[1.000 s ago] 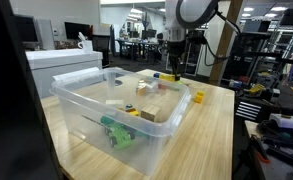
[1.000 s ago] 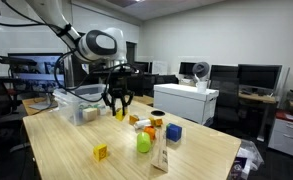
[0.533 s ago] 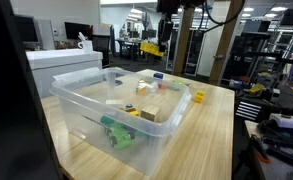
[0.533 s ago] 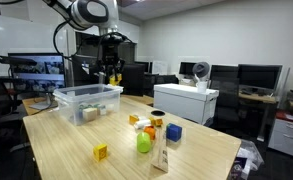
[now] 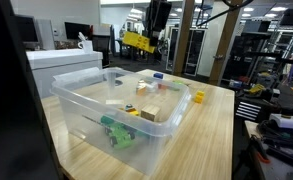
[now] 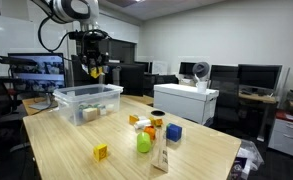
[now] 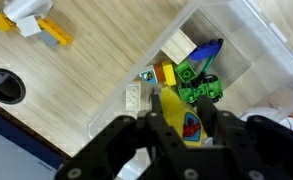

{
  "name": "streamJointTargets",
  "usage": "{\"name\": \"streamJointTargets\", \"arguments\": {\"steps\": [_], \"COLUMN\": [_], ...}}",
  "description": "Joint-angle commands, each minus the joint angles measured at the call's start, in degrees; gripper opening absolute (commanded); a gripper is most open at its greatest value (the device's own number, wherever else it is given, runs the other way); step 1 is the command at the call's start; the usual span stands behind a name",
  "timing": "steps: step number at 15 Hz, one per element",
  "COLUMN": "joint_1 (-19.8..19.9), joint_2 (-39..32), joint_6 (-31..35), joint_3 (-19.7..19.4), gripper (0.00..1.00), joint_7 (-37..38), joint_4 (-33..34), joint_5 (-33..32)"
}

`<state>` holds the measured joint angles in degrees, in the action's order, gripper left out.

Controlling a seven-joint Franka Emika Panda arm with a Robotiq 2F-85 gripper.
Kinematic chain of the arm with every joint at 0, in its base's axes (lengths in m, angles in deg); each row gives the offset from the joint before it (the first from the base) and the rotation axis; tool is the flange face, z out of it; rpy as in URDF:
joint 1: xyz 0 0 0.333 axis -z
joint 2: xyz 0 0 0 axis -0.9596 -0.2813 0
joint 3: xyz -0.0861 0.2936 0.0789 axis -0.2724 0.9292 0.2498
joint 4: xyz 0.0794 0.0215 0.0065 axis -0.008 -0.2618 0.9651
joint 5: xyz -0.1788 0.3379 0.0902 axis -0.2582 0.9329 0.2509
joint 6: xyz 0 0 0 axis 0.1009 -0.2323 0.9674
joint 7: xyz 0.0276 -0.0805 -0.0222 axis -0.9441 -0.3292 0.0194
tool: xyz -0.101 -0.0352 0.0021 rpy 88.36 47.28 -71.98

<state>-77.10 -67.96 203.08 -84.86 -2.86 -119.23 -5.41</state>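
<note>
My gripper point(image 7: 183, 112) is shut on a yellow toy block point(image 7: 189, 128) with a blue and red sticker. It hangs high above a clear plastic bin point(image 7: 248, 40) that holds green, blue, yellow and white toys. In both exterior views the gripper point(image 5: 146, 34) point(image 6: 95, 68) is raised well over the table, with the yellow toy point(image 5: 136, 42) point(image 6: 95, 73) in its fingers. It is above the bin point(image 5: 82, 102) point(image 6: 86, 92).
Loose toys lie on the wooden table beyond the bin: a yellow block point(image 6: 100, 152), a green piece point(image 6: 143, 143), a blue cube point(image 6: 173, 132) and a yellow block point(image 5: 198, 96). A white box point(image 6: 186, 100) stands behind the table. White and yellow pieces point(image 7: 31, 20) lie beside the bin.
The arm has risen from low over the table and swung across to above the bin, carrying the yellow toy. The jaws have kept their grip.
</note>
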Motion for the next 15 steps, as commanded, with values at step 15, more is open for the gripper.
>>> {"name": "streamJointTargets", "arguments": {"steps": [15], "joint_1": [11.6], "joint_2": [2.3], "joint_6": [-2.2], "joint_3": [-9.9], "gripper": [1.0], "joint_7": [10.4], "joint_4": [-11.1], "joint_5": [-20.9]}}
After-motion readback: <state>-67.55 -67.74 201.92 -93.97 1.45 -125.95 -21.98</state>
